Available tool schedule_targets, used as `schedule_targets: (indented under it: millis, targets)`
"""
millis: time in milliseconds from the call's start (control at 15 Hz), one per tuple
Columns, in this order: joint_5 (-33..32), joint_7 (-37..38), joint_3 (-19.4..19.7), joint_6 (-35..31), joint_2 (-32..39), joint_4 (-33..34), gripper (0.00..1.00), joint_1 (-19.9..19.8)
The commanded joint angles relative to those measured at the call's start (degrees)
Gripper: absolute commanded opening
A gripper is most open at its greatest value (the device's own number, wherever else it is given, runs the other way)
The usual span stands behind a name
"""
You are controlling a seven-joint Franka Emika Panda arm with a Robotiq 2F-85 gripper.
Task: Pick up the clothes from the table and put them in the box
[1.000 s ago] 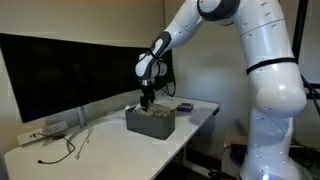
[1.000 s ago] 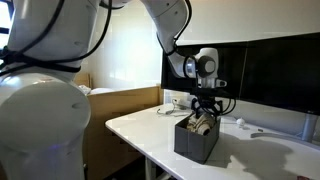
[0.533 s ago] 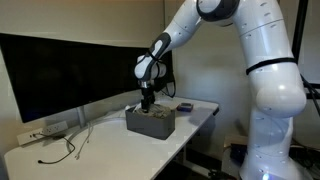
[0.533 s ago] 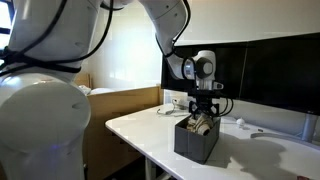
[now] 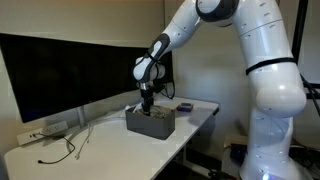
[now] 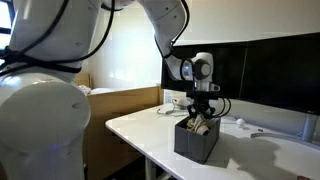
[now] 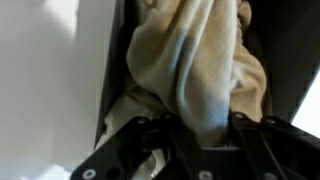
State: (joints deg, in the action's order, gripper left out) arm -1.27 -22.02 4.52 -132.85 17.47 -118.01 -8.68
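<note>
The dark grey box [image 5: 152, 124] [image 6: 194, 141] stands on the white table [image 5: 100, 150] [image 6: 145, 128]. The clothes lie inside it: a white fold [image 7: 205, 80] over tan fabric [image 7: 150, 55], and they show cream above the rim in an exterior view [image 6: 204, 127]. My gripper [image 5: 146, 109] [image 6: 203, 119] reaches down into the box. In the wrist view the gripper [image 7: 205, 130] has its dark fingers closing on both sides of the white fold. The box's dark wall [image 7: 114, 60] runs along the left, with bare table [image 7: 50, 80] beyond it.
A wide black monitor [image 5: 70, 70] [image 6: 270, 70] stands behind the box. Thin dark cables [image 5: 65, 148] and a power strip [image 5: 45, 130] lie at one end of the table. A small dark object [image 5: 184, 106] sits near the other end. A wooden cabinet [image 6: 120, 100] stands beyond.
The jaws are closing from wide open onto the white fold in the box. The arm has sunk slightly and otherwise held its place.
</note>
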Motion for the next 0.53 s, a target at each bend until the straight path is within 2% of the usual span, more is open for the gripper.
schedule_targets:
  millis: [0,200,333,467]
  targets:
    - [-0.7,-2.0,-0.6,0.7,-0.8,-0.8,0.09,-0.6]
    - [0.3,-1.9,-0.9,1.2,-1.1,-0.8,0.03,-0.7]
    - [0.2,-1.7,-1.0,1.3,-2.0,-1.1,0.07,-0.6]
    - [0.2,-1.2,-1.0,1.6,-3.5,-1.3,0.07,-0.4]
